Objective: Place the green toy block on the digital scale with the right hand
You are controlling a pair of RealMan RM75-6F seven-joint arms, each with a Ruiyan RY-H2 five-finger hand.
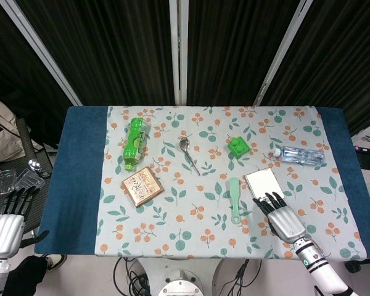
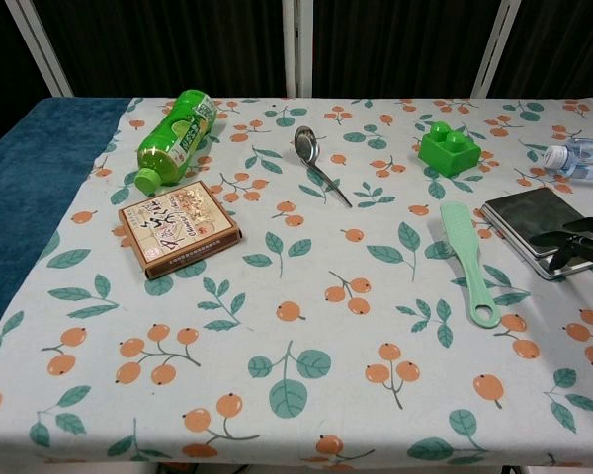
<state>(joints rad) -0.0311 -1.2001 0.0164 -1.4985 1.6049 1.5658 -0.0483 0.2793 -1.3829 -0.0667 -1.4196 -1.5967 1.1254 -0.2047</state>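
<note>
Light falls evenly from above on my fruit-and-leaf patterned tablecloth (image 1: 191,203), bright and flat, with only thin, soft shadows hugging the things on it. Behind the table the black pleated curtain (image 1: 234,49) swallows everything into darkness. My silver digital scale (image 1: 263,183) glares near-white from the head view, yet its plate reads dark from the chest view. Both views stay sharp; my right hand's fingers (image 2: 583,237) show as dim silhouettes at the chest frame's edge.

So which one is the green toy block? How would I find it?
Look at the leaf-and-berry tablecloth, on its far right part. Beyond the pale green brush and the flat scale sits the green toy block. It is small, square and bright green with round studs on top, unlike the long green bottle on the left.
</note>
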